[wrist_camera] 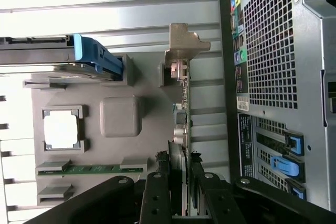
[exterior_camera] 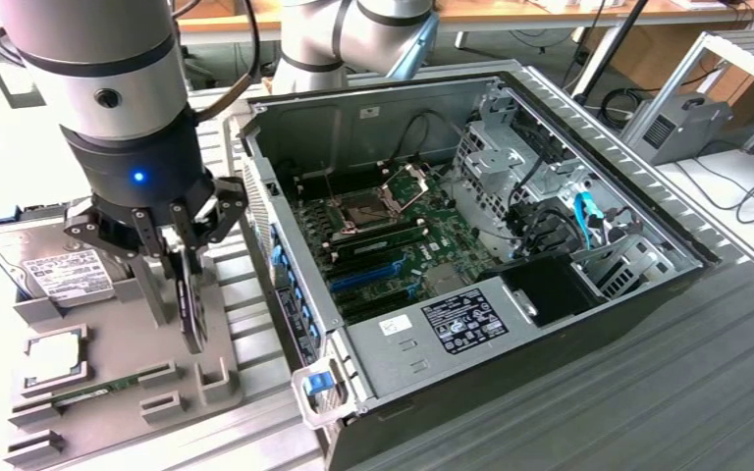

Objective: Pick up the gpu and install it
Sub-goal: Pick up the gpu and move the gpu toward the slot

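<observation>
Reaching straight down over the grey tray (exterior_camera: 115, 392) with the arm (exterior_camera: 102, 88) upright, wrist column vertical, a blue light glowing on its dark collar. Pointing the gripper (exterior_camera: 181, 257) at the tray from directly above, linkages spreading outward, fingers (wrist_camera: 157, 182) angling back in. Pinching the gpu (exterior_camera: 192, 304) between those fingers, one on each face of the card, jaws closed on its upper edge. Holding the card upright on edge along the tray's side nearest the computer case (exterior_camera: 482, 245), silver bracket (wrist_camera: 184, 43) at the end away from the gripper, reaching past the tray's rim. Not telling whether the lower edge is sitting in the tray's slot or just off it. Sharing the tray with a hard drive (exterior_camera: 56, 265) at one end, a square processor (exterior_camera: 56, 355) mid-tray and a green memory stick (wrist_camera: 89, 170) at the other end.
</observation>
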